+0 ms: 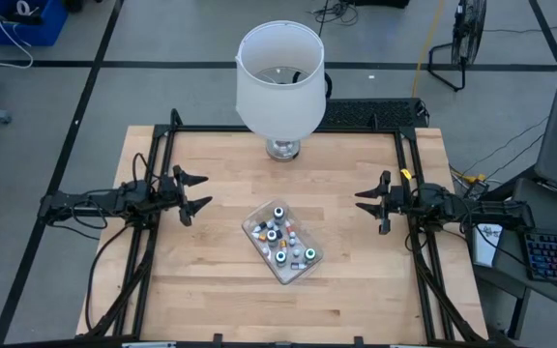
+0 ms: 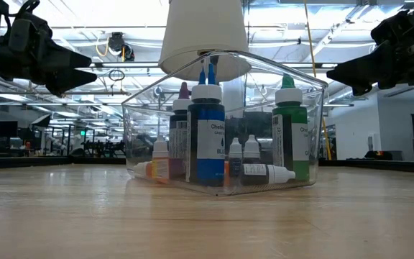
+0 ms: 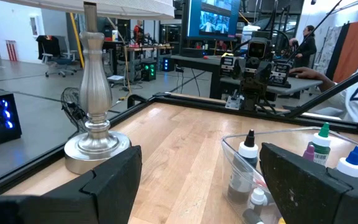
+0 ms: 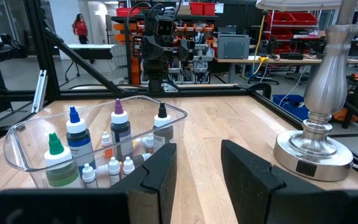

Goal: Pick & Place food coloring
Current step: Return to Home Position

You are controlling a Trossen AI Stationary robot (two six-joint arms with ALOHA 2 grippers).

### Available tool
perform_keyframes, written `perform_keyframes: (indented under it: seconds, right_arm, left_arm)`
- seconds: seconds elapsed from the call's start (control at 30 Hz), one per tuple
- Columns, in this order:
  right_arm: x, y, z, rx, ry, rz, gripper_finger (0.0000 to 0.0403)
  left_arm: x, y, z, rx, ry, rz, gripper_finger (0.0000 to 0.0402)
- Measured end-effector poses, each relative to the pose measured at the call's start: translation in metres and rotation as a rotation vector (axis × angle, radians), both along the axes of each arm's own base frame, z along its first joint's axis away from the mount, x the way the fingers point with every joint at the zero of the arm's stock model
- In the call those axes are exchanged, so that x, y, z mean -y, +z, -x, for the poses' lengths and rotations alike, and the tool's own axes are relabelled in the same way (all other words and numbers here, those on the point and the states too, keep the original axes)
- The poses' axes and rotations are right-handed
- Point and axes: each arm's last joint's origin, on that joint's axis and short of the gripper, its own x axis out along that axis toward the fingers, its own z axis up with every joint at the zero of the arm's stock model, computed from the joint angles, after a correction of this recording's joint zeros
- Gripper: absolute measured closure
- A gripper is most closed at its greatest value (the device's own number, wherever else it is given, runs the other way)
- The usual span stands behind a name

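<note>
Evidently, tiny food coloring bottles (image 1: 280,242) fill the clear plastic tray (image 2: 144,133); left hand (image 1: 204,191) and right hand (image 1: 364,201), both spread, need only park.

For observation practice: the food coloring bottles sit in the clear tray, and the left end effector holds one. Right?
No. The food coloring bottles sit in the clear tray, but the left end effector is open and empty, per the high view.
</note>
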Motion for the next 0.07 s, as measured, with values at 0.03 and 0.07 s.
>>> perform_keyframes:
  seconds: [0.03,0.07]
  right_arm:
    - [0.0000,-0.0001,0.0000,0.000,0.000,0.000,0.0289]
    - [0.0000,0.0000,0.0000,0.000,0.000,0.000,0.0289]
  left_arm:
    - [0.0000,0.0000,0.0000,0.000,0.000,0.000,0.0078]
    - [0.0000,0.0000,0.0000,0.000,0.000,0.000,0.0078]
